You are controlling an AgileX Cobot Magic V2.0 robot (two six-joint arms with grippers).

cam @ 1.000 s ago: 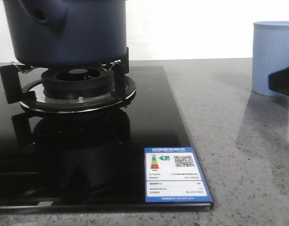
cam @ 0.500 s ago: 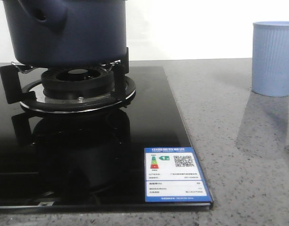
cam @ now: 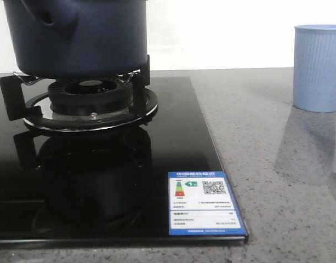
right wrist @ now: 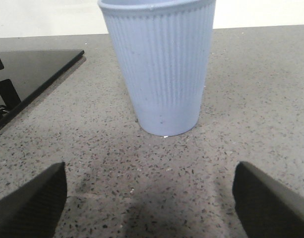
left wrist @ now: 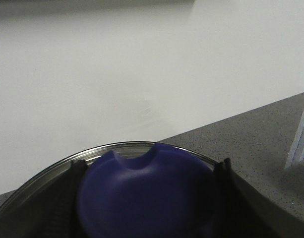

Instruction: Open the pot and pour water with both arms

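Observation:
The dark navy pot [cam: 80,38] stands on the burner of the black hob, its side lug [cam: 50,16] at the upper left; its top is cut off in the front view. In the left wrist view my left gripper [left wrist: 148,198] has its fingers [left wrist: 75,198] against both sides of the lid's blue knob [left wrist: 147,193], with the glass lid's rim [left wrist: 42,171] behind it. My right gripper [right wrist: 149,198] is open and empty, low over the counter, a short way in front of the light blue ribbed cup [right wrist: 159,64]. Neither gripper shows in the front view.
The black glass hob [cam: 173,137] with the burner ring [cam: 91,109] and pan supports fills the left. The cup [cam: 318,66] stands on the grey speckled counter [cam: 277,181] at the far right. A white wall lies behind.
Earlier my right gripper showed as a dark shape in front of the cup at the right edge of the front view; it has drawn back out of that view. The pot and cup have not moved.

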